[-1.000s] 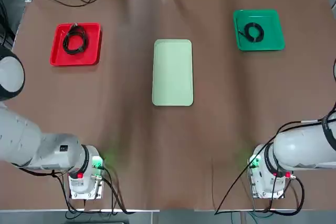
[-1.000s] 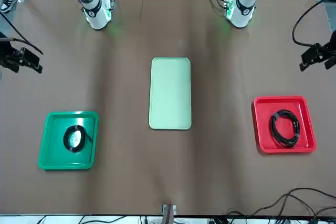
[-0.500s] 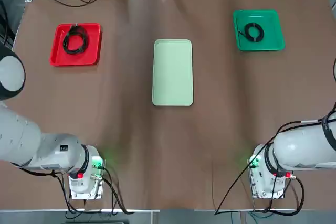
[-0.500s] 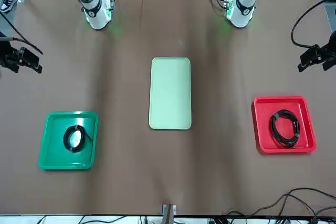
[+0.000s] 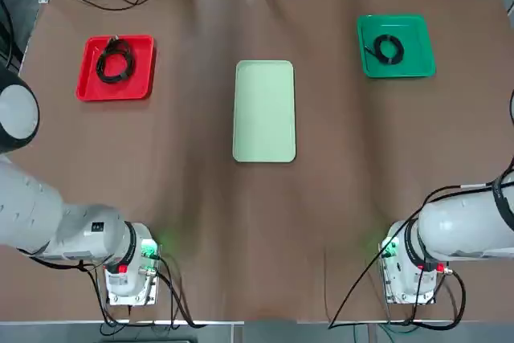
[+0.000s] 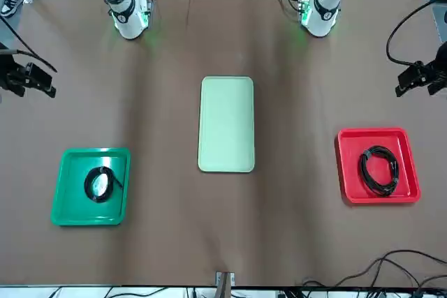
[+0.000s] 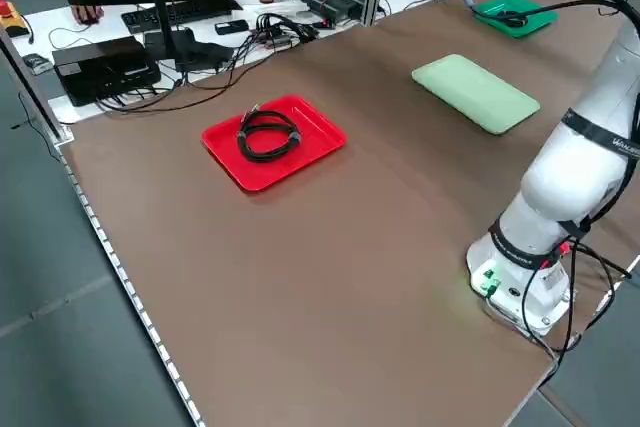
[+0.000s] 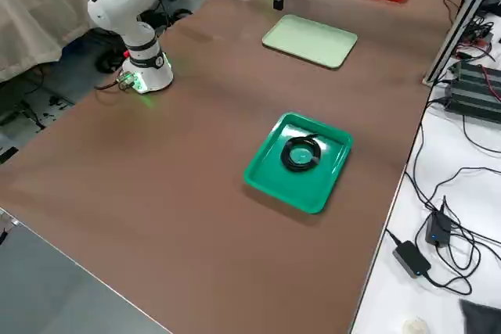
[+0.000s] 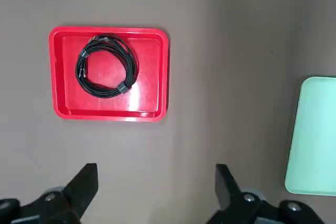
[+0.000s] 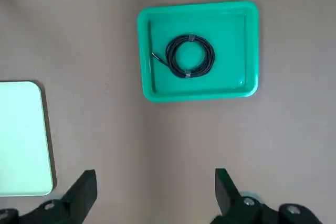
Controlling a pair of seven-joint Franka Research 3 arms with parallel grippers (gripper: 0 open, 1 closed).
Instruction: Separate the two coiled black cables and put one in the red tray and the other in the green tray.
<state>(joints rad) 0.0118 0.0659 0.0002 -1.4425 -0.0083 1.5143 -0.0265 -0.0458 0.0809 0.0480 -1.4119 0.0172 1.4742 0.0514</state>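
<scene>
The bright red square plastic tray [image 9: 109,73] has a smooth, glossy floor that catches light, as does the emerald-green square plastic tray [image 10: 198,51]. The pale mint rectangular tray [image 5: 264,110] looks matt. The brown table covering [image 5: 201,214] is matt and faintly creased.

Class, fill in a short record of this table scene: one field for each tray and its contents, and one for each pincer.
Bright red square plastic tray: holds larger, looser coiled black cable
Emerald-green square plastic tray: holds smaller, tighter coiled black cable
Pale mint rectangular tray: nothing on it
Left pincer: open, raised, holding nothing
Right pincer: open, raised, holding nothing
</scene>
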